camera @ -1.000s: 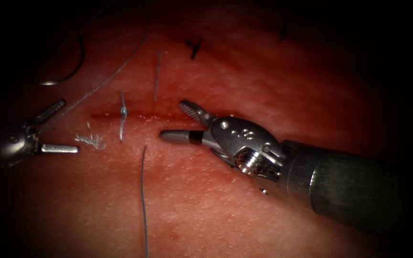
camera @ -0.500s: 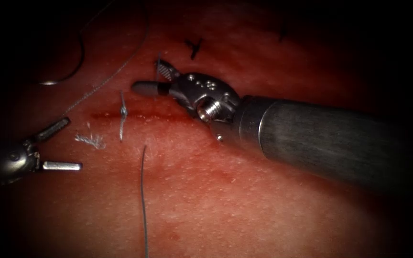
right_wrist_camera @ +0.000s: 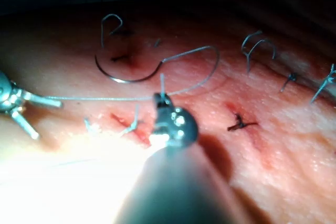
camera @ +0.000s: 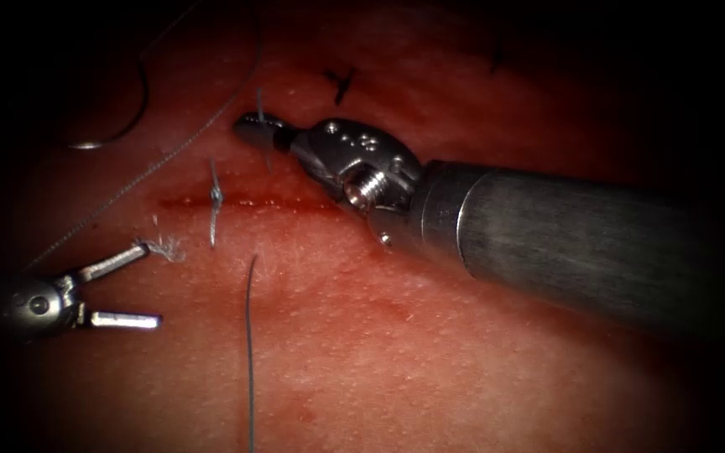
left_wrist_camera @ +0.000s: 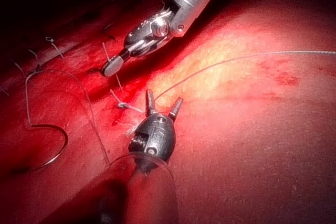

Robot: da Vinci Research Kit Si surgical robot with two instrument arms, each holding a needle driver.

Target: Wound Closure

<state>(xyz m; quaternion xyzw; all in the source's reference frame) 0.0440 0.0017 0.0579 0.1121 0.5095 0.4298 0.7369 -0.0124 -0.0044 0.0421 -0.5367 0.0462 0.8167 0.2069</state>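
Your right tool (camera: pixel 255 132) is clamped on a short cut end of thread (camera: pixel 259 101) just above the cut (camera: pixel 245 202), upper centre of the endoscope frame. Your left tool (camera: pixel 132 285) – jaws apart, empty – sits lower left. The needle (camera: pixel 132 113) – thin, dark, curved – lies loose on the tissue (camera: pixel 430 352), upper left.

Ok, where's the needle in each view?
Endoscope: needle lies free on the tissue, up-left of the cut, above the open, empty left tool.
Left wrist: needle flat on tissue beside the left tool's shaft.
Right wrist: needle beyond the right tool, shut on a thread end.
Landmark: knotted stitch across the cut.
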